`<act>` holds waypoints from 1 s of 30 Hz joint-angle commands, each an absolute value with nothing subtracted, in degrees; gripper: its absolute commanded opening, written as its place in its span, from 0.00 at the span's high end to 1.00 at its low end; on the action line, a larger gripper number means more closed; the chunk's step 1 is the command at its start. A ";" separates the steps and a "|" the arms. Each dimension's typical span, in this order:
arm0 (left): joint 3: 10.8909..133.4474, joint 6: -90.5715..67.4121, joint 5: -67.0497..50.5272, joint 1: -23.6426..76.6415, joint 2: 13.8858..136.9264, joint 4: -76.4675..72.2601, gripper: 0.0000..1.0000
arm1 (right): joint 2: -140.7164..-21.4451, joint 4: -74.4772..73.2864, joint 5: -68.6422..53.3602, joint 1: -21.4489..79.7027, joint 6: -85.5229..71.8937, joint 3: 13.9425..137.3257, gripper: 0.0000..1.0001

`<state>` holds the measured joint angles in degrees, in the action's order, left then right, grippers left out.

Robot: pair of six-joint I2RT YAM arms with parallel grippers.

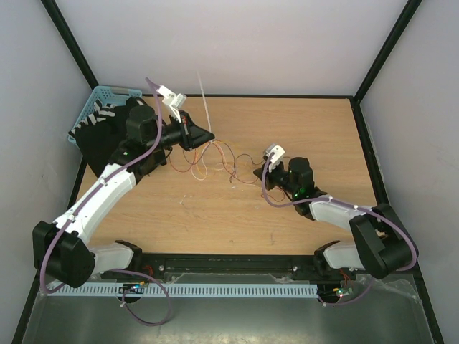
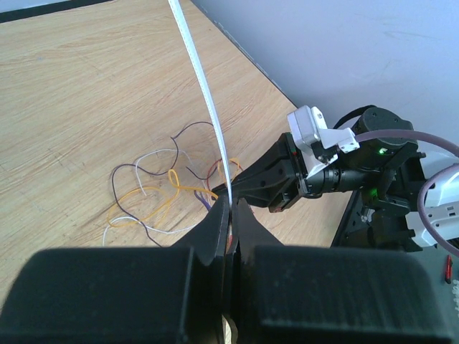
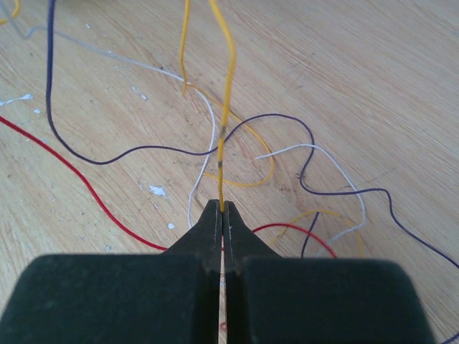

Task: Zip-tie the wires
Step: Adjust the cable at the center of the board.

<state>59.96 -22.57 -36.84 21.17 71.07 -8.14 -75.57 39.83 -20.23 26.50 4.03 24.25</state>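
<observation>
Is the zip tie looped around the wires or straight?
Looped: the zip tie goes around the wires at the shut left claw, its far end free, and the wires hang gathered from there.

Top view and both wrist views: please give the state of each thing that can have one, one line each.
left hand: shut on the zip tie.
zip tie: held at one end, lifted off the table, looped around the wires.
right hand: shut on the orange strand.
orange strand: pinched, pulled up from the tangle.
wires: gathered in the zip tie, held up off the table, loose ends hanging.
</observation>
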 commanded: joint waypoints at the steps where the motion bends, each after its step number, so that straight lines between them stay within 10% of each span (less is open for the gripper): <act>1: 59.76 -23.02 -37.24 20.67 69.92 -9.29 1.00 | -73.33 38.53 -17.62 26.11 2.86 24.83 1.00; 10: 59.89 -23.07 -37.48 20.57 70.21 -9.32 1.00 | -73.02 37.40 -19.04 25.97 3.44 25.66 0.99; 17: 60.15 -23.01 -38.00 20.57 71.04 -9.32 1.00 | -69.36 34.07 -24.62 26.02 4.00 27.54 0.51; 30: 61.12 -20.62 -42.82 22.54 72.40 -10.46 1.00 | -70.51 27.27 -31.15 26.02 -26.93 51.96 0.36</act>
